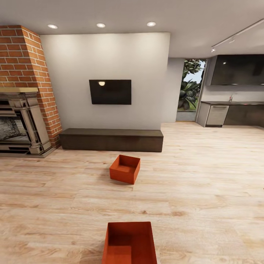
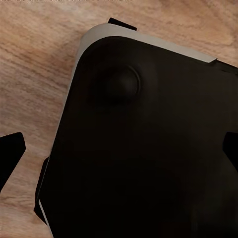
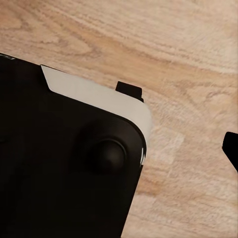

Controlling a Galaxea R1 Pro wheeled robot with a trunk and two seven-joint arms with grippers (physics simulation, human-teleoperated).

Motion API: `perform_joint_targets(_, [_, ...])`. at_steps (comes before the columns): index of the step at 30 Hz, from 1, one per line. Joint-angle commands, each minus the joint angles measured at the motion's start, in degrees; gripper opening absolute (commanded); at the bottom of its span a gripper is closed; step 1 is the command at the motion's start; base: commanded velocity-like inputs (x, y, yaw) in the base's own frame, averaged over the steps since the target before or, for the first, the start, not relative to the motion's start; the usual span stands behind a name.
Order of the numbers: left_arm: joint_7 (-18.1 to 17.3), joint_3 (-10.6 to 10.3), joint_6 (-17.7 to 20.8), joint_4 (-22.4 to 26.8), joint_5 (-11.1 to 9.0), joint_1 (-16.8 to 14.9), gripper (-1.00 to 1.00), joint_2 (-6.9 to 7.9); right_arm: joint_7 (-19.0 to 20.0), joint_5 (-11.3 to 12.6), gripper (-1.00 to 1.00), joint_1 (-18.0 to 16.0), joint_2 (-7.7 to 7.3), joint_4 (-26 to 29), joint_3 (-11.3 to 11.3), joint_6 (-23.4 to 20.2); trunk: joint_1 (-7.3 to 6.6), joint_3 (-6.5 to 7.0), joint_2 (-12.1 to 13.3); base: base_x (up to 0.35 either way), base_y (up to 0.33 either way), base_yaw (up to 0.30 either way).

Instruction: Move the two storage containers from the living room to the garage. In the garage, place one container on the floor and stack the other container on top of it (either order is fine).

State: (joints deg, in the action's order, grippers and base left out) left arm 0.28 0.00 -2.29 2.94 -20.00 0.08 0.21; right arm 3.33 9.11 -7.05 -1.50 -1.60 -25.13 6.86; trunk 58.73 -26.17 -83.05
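Note:
Two orange-red storage containers stand open-topped on the light wood floor of the living room. The farther one (image 1: 125,169) sits mid-room, turned at an angle, in front of the dark bench. The nearer one (image 1: 129,242) lies at the bottom edge of the head view, close in front of me. In the left wrist view my left gripper (image 2: 119,151) hangs open over my own black base, with a dark fingertip (image 2: 11,153) at each side of the picture. My right gripper (image 3: 119,151) is open too; one fingertip (image 3: 231,148) shows. The garage and its floor are out of view.
A long dark low bench (image 1: 112,139) runs along the white wall under a black TV (image 1: 110,91). A red brick fireplace (image 1: 22,121) fills the left. At the right are a kitchen counter (image 1: 234,113) and a glazed opening (image 1: 190,90). My base (image 2: 148,148) stands on wood planks (image 3: 188,54).

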Motion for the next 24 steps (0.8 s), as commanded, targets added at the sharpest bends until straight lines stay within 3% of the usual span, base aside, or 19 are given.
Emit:
perform_joint_targets(1, [0.2, -0.1, -0.1, 0.1, -0.2, 0.0, 1.0, -0.01, 0.3, 0.6, 1.0, -0.1, 0.02, -0.2, -0.4, 0.3, 0.0, -0.05, 0.0, 0.0, 0.0, 0.0])
perform_joint_targets(24, [0.5, -0.3, -0.1, 0.2, 0.2, 0.0, 1.0, 0.35, 0.4, 1.1, 1.0, -0.1, 0.11, -0.1, 0.0, 0.8, 0.0, -0.55, 0.0, 0.0, 0.0, 0.0])
